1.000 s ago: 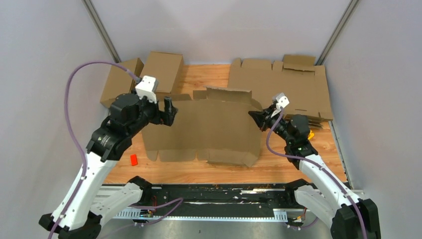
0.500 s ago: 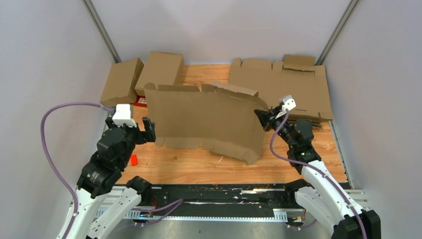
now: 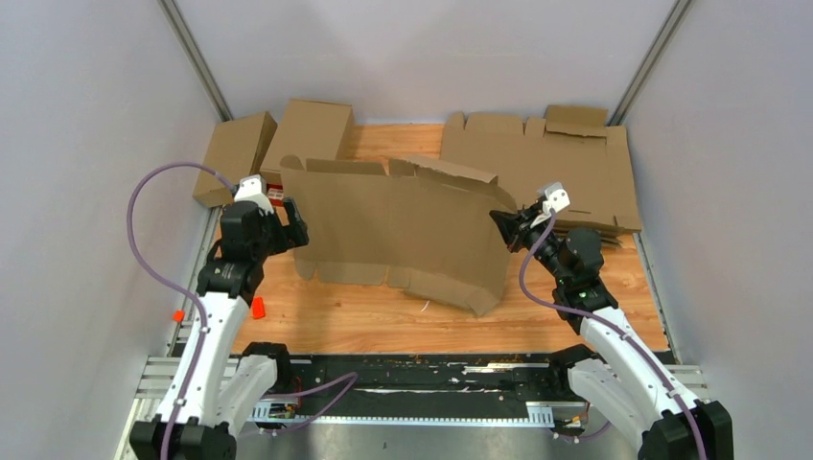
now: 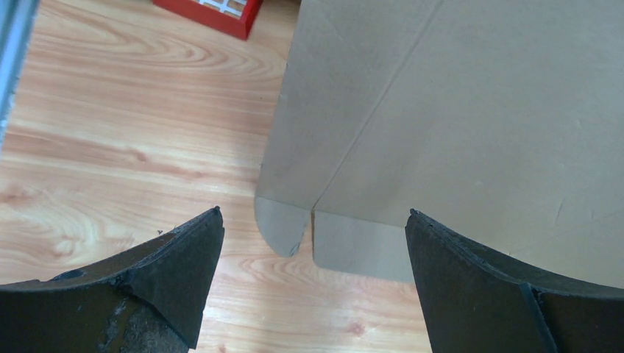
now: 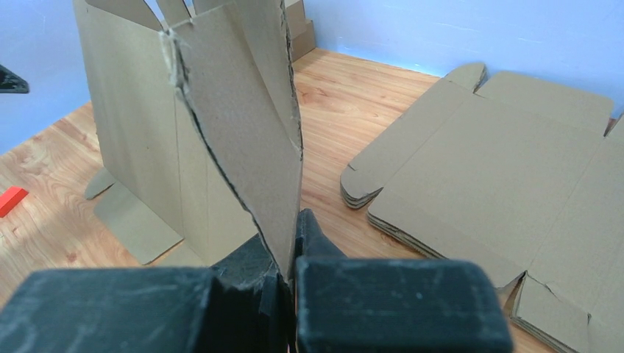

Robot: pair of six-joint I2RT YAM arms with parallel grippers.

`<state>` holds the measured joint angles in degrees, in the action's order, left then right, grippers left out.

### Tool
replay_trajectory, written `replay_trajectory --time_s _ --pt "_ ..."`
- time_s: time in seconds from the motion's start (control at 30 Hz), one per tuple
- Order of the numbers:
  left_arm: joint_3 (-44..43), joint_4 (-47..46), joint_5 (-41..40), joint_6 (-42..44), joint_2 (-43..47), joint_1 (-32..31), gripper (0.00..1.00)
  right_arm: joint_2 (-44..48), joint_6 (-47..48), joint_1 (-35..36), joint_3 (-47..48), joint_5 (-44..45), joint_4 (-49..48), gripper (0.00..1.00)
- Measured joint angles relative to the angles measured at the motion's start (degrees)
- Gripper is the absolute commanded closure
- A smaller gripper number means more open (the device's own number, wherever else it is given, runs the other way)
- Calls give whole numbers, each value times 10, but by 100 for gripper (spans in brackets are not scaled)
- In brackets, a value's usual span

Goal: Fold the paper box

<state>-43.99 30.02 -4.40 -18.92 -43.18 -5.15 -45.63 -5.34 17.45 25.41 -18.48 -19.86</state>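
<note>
The paper box (image 3: 398, 230) is a plain brown cardboard sheet with flaps, standing tilted on its lower edge across the middle of the table. My right gripper (image 3: 505, 228) is shut on its right edge; in the right wrist view (image 5: 291, 243) the cardboard (image 5: 243, 140) runs up from between the pads. My left gripper (image 3: 290, 222) is open and empty beside the box's left edge. In the left wrist view the gripper (image 4: 313, 224) has wide-apart fingers, and the box's lower left corner and flaps (image 4: 441, 125) lie just ahead of them.
A sheaf of flat notched cardboard sheets (image 3: 542, 163) lies at the back right. Folded brown boxes (image 3: 309, 134) stand at the back left, with a red item (image 4: 210, 11) beside them. A small red card (image 3: 257, 307) lies at the left front. Grey walls close in the table.
My left arm has swung down toward the box's left edge, gripper still open. The box and my right gripper have stayed almost still.
</note>
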Motion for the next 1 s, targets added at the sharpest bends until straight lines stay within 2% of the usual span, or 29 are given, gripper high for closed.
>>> replay_trajectory --time_s 0.17,0.43,0.73,1.0 --pt "0 -48 69 -11 -53 56 0 -1 -4 0 0 -1 -1 100" --pt "0 -174 186 -40 -133 120 0 -30 -12 0 2 -1 -10 100" --pt "0 -282 247 -80 -198 168 0 -37 -21 0 5 0 -8 100" --pt "4 -413 351 -170 -367 221 0 -40 -21 0 9 0 -2 100"
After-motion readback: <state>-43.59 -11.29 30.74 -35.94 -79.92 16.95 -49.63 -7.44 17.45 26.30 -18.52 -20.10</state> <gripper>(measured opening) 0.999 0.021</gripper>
